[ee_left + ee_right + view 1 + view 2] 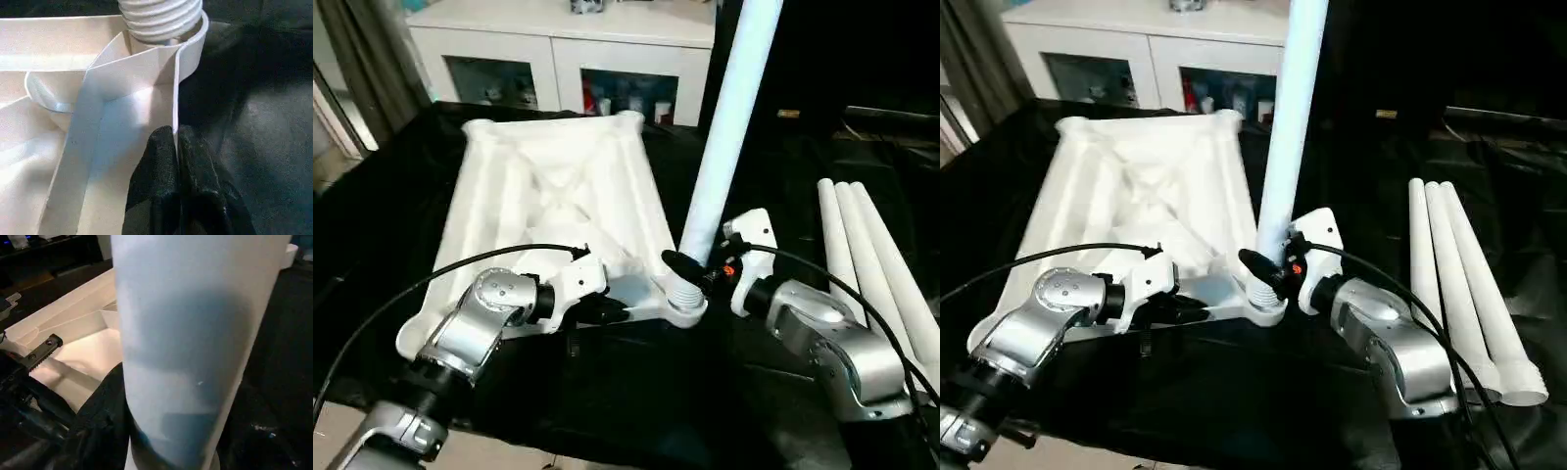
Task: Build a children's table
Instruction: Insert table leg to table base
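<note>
White plastic tabletop (558,196) lies upside down on a black-draped bench (773,176), ribbed underside up, round sockets at the corners. Far edge sits close to a white glass-door cabinet (558,59) behind the bench.

One leg (729,127) stands in the near right corner socket (685,304), leaning slightly, its threaded end (161,17) showing just above the socket rim, so not fully seated. Upper end runs out past the top of the head views.

Right hand (1268,264) grips this leg low down, just above the socket, black fingers (683,262) set around the tube at about half spread. Right wrist view: leg right up against the camera, a dark finger (100,406) wrapped against its side.

Left hand (176,147) is pinched nearly closed on the thin near edge wall of the tabletop, just beside the same socket. Left wrist view: the two black fingertips (156,161) clamp the upright wall between them, one on each face.

Three spare legs (876,264) lie side by side on the black cloth well right of the tabletop, touching each other, fanned a little, wide ends toward the robot.

Black cables (411,294) loop over both silver forearms.
</note>
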Controlling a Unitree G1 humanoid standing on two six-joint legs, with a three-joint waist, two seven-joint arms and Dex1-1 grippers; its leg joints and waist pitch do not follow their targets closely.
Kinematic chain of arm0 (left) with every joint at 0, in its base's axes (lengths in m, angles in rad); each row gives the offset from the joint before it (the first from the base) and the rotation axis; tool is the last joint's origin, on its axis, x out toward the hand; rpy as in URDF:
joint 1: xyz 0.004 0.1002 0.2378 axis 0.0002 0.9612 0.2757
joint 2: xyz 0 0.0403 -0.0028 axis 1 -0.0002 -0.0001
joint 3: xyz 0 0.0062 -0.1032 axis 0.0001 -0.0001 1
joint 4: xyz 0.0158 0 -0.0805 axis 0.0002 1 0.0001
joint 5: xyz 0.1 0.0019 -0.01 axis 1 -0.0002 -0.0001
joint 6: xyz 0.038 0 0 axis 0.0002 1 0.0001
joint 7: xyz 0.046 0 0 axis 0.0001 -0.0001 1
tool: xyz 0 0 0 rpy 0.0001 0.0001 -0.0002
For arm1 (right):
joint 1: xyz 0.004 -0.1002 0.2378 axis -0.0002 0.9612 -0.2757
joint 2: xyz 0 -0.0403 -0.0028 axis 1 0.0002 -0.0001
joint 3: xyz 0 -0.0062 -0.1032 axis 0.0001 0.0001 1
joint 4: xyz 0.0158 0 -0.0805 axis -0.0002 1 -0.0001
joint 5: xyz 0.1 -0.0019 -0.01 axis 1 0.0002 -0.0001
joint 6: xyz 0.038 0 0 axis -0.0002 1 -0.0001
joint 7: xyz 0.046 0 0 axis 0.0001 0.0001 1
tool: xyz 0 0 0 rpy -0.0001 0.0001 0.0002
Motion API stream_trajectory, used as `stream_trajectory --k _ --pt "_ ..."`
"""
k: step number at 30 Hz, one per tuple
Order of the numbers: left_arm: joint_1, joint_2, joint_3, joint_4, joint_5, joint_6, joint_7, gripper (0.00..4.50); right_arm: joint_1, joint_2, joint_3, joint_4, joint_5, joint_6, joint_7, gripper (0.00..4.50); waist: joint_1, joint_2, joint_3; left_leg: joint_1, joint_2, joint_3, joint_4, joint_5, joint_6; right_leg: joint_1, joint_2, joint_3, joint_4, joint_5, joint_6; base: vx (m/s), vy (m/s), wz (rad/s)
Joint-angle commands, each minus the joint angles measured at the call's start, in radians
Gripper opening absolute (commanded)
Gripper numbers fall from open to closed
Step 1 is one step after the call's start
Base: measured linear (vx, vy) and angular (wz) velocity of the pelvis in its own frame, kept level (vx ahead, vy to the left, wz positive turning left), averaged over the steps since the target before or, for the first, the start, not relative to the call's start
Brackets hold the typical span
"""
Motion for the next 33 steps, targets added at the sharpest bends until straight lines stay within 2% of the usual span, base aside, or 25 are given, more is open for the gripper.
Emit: stream_trajectory --k 1,4,9,10,12,13,17,20,21,23,24,26,30,31,33 --pt "0.017 0.003 0.014 -0.034 -0.016 0.015 0.009 0.0 -0.012 0.001 0.01 0.029 -0.004 -0.008 0.006 1.89 0.007 -0.011 -0.066 -0.008 0.062 -0.022 -0.077 -0.053 0.033 0.054 -0.088 0.056 -0.072 -0.123 -0.23 0.0 0.0 0.0" --pt "0.027 0.014 0.002 -0.053 -0.019 0.006 0.005 0.0 -0.027 -0.004 0.023 0.048 -0.01 -0.001 0.026 1.89 0.006 -0.01 -0.068 -0.009 0.062 -0.019 -0.073 -0.032 0.053 0.052 -0.086 0.056 -0.068 -0.062 -0.247 0.0 0.0 0.0" --pt "0.029 0.021 0.001 -0.066 -0.006 0.029 0.01 0.0 -0.035 -0.02 0.023 0.041 -0.001 0.035 0.039 1.89 0.006 -0.016 -0.061 -0.007 0.063 -0.018 -0.077 -0.068 0.044 0.05 -0.086 0.056 -0.073 -0.114 -0.24 0.0 0.0 0.0" --pt "0.03 0.022 0.002 -0.072 -0.003 0.035 0.009 0.0 -0.035 -0.026 0.025 0.037 -0.001 0.043 0.045 1.89 0.006 -0.013 -0.06 -0.007 0.062 -0.019 -0.078 -0.069 0.042 0.049 -0.086 0.056 -0.073 -0.124 -0.238 0.0 0.0 0.0" --pt "0.032 0.025 0.002 -0.08 0.005 0.046 0.013 0.0 -0.034 -0.043 0.039 0.027 -0.004 0.054 0.064 1.89 0.006 -0.014 -0.061 -0.006 0.063 -0.019 -0.077 -0.07 0.04 0.051 -0.085 0.056 -0.073 -0.12 -0.236 0.0 0.0 0.0" --pt "0.028 0.024 0.002 -0.074 0.007 0.042 0.014 0.0 -0.031 -0.052 0.042 0.014 -0.003 0.059 0.07 1.89 0.005 -0.017 -0.06 -0.007 0.063 -0.018 -0.077 -0.067 0.042 0.051 -0.085 0.057 -0.074 -0.115 -0.236 0.0 0.0 0.0" --pt "0.017 0.024 -0.005 -0.058 0.002 0.037 -0.001 0.0 -0.026 -0.063 0.029 -0.016 0.013 0.082 0.072 1.89 0.005 -0.012 -0.056 -0.006 0.063 -0.02 -0.079 -0.082 0.038 0.049 -0.085 0.056 -0.077 -0.144 -0.23 0.0 0.0 0.0" --pt "0.018 0.026 -0.006 -0.063 -0.009 0.045 -0.019 0.0 -0.018 -0.076 0.03 -0.039 0.022 0.102 0.081 1.89 0.003 -0.013 -0.055 -0.006 0.063 -0.02 -0.08 -0.094 0.033 0.048 -0.085 0.057 -0.079 -0.153 -0.228 0.0 0.0 0.0" --pt "0.019 0.029 -0.007 -0.067 -0.005 0.044 -0.018 0.0 -0.014 -0.075 0.029 -0.039 0.018 0.099 0.076 1.89 0.003 -0.008 -0.057 -0.005 0.063 -0.021 -0.079 -0.096 0.032 0.049 -0.085 0.057 -0.078 -0.15 -0.229 0.0 0.0 0.0" --pt "0.018 0.034 -0.011 -0.072 -0.005 0.048 -0.03 0.0 -0.01 -0.073 0.025 -0.033 0.015 0.091 0.075 1.89 0.0 -0.013 -0.055 -0.007 0.062 -0.021 -0.08 -0.092 0.033 0.048 -0.085 0.056 -0.078 -0.134 -0.234 0.0 0.0 0.0" --pt "0.017 0.035 -0.011 -0.07 -0.006 0.045 -0.034 0.0 -0.008 -0.068 0.026 -0.024 0.009 0.082 0.072 1.89 0.001 -0.007 -0.056 -0.007 0.062 -0.021 -0.079 -0.091 0.034 0.048 -0.086 0.057 -0.076 -0.129 -0.238 0.0 0.0 0.0" --pt "0.013 0.037 -0.013 -0.066 -0.008 0.045 -0.044 0.0 -0.013 -0.055 0.026 0.001 -0.004 0.064 0.064 1.89 -0.001 -0.011 -0.055 -0.007 0.063 -0.021 -0.08 -0.093 0.035 0.048 -0.086 0.057 -0.077 -0.126 -0.243 0.0 0.0 0.0" --pt "0.01 0.038 -0.012 -0.068 -0.009 0.043 -0.047 0.0 -0.02 -0.032 0.008 0.022 0.005 0.046 0.05 1.89 -0.001 -0.009 -0.055 -0.005 0.063 -0.021 -0.081 -0.102 0.029 0.047 -0.085 0.056 -0.078 -0.13 -0.248 0.0 0.0 0.0" --pt "0.009 0.04 -0.012 -0.07 -0.009 0.043 -0.048 0.0 -0.021 -0.031 0.011 0.028 0.003 0.038 0.049 1.89 -0.002 -0.003 -0.054 -0.005 0.064 -0.021 -0.082 -0.113 0.026 0.046 -0.085 0.056 -0.08 -0.136 -0.248 0.0 0.0 0.0" --pt "0.008 0.04 -0.013 -0.074 -0.013 0.049 -0.054 0.0 -0.02 -0.027 0.009 0.036 0.005 0.027 0.048 1.89 -0.002 -0.005 -0.053 -0.005 0.063 -0.022 -0.083 -0.119 0.022 0.048 -0.085 0.057 -0.079 -0.141 -0.247 0.0 0.0 0.0"
